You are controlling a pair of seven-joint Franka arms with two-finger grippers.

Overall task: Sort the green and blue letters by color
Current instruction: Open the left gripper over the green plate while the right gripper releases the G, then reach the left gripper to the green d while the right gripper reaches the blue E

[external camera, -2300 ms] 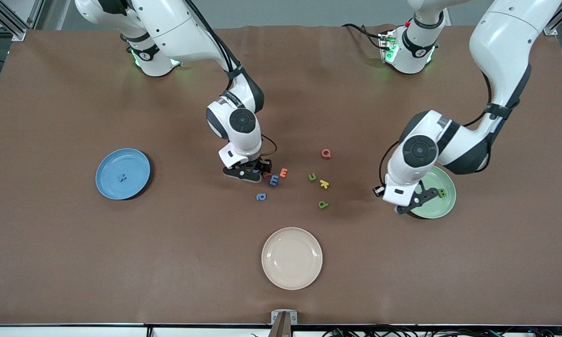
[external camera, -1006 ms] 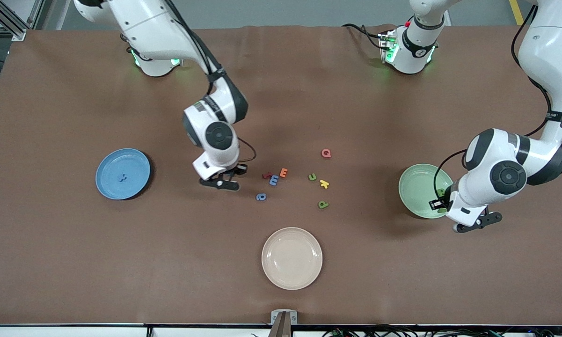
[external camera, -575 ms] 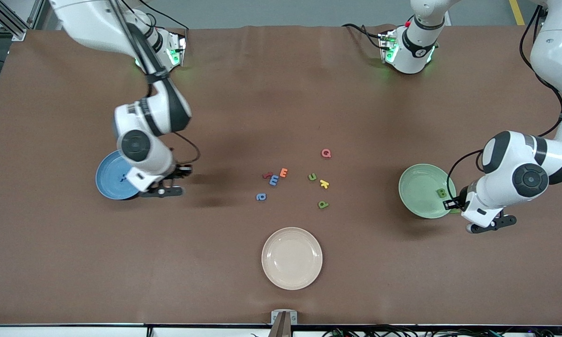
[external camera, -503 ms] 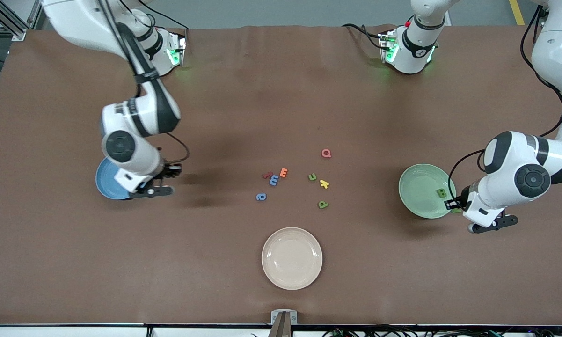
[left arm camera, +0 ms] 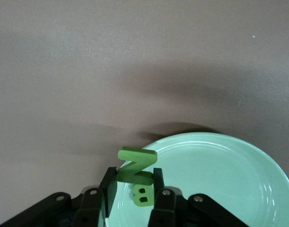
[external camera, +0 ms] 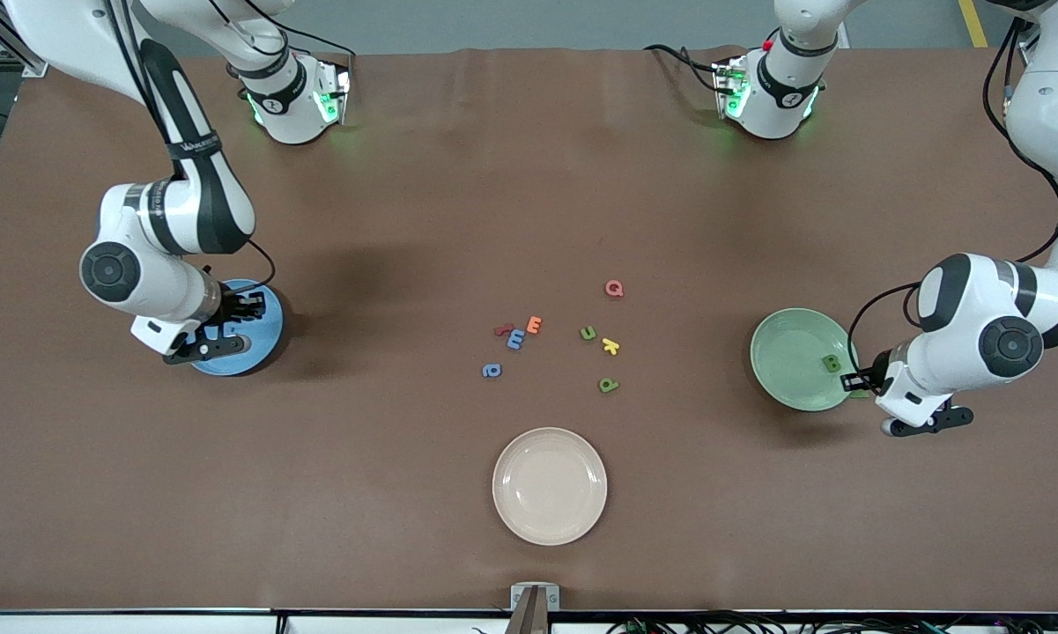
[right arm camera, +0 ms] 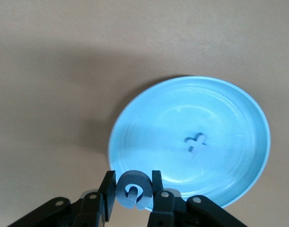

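The right hand (right arm camera: 133,196) hung over the rim of the blue plate (external camera: 260,328), clamped on the blue G (right arm camera: 132,189), which stood on edge between the fingers. A blue x (right arm camera: 195,142) lay flat near that plate's middle. A second earlier this hand had been beside the loose letters in the middle of the bench (external camera: 405,220); it had since swung to the plate at the right arm's end.

The left hand (left arm camera: 135,191) gripped the green N (left arm camera: 136,165), held upright with its long axis crosswise to the fingers, over the rim of the green plate (external camera: 784,352). A green B (external camera: 832,362) lay flat in that plate, near the rim on the left arm's side. This hand had barely shifted over the last half second.

On the bench between the plates the loose letters had not moved. The blue m (external camera: 516,339) lay flat, touching a red letter (external camera: 503,329) and just beside the orange E (external camera: 535,325); the blue a (external camera: 492,371) lay nearer the camera. Toward the left arm's end lay the green u (external camera: 588,333), the yellow k (external camera: 610,346) and the green p (external camera: 609,385), with a pink Q (external camera: 614,288) farther from the camera. A cream plate (external camera: 550,485) sat nearest the camera.

Small pale lettering ran along a band on the right arm, too small to read.
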